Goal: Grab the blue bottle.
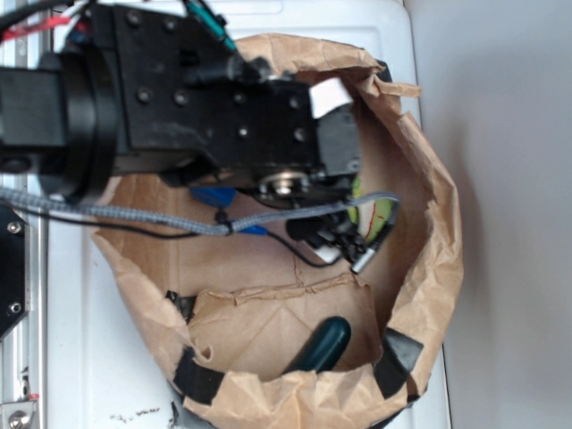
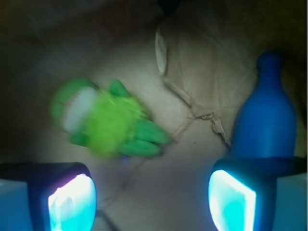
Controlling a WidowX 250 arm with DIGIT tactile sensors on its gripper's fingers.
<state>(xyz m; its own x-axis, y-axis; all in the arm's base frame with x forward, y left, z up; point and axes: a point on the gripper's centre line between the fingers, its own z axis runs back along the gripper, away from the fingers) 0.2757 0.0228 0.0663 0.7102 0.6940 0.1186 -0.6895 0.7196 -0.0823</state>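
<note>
Claw over the paper bag (image 1: 429, 268)

We see our gripper (image 2: 151, 195) open, holding nothing; the blue bottle (image 2: 264, 120) lies just beyond one finger (image 2: 231, 199), the blurry green plush (image 2: 108, 122) apparently nearer the bag's right side.

Probably a lab bench: bare white tabletop (image 1: 80, 340), metal rail (image 1: 22, 357).

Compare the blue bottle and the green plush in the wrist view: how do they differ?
The blue bottle is smooth, hard-looking plastic; the green plush is fuzzy, with a pale patch. The bottle has a clean cylinder-and-neck shape; the plush is lumpy and irregular. The bottle sits right behind one finger of the claw; the plush lies farther off, nearer the other. Both rest on the brown paper.
</note>
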